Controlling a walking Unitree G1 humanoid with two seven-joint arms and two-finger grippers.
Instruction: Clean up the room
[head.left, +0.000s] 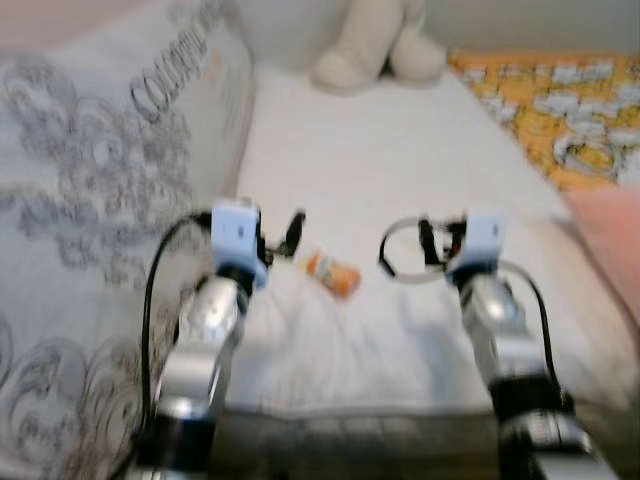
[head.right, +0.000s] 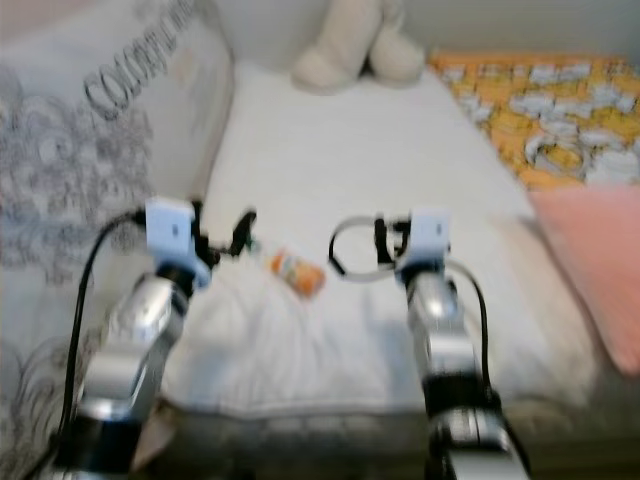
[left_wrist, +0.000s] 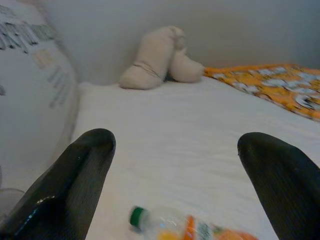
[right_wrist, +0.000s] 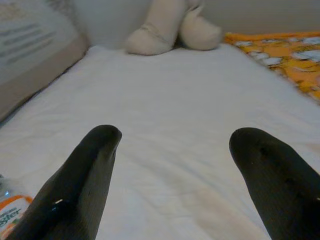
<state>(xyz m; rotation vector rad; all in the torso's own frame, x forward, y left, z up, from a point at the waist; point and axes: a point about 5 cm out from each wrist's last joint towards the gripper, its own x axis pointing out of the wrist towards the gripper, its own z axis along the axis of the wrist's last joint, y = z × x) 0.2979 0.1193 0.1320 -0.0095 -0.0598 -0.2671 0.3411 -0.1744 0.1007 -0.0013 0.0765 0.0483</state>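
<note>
Currently both my arms reach out over the bed (head.left: 400, 180), head views blurred. My left gripper (left_wrist: 175, 165) hangs low above the white sheet, fingers (left_wrist: 75, 175) spread wide with nothing between them. Bottle (head.left: 332, 272): small, clear, orange label, green cap, lying on its side on the sheet between my two grippers, nearer the left one; in the left wrist view it sits just ahead of the open fingers, not touching them. My right gripper (right_wrist: 175, 160) is also wide apart and empty, low over bare sheet, the bottle's label at the edge of its view beside one finger. Plush toy (head.left: 375, 45), cream, rests at the far end of the bed against the wall. Patterned pillow (head.left: 100, 180) lies along my left. Orange blanket (head.left: 550, 110) and pink cushion (head.left: 610, 240) lie to my right.
</note>
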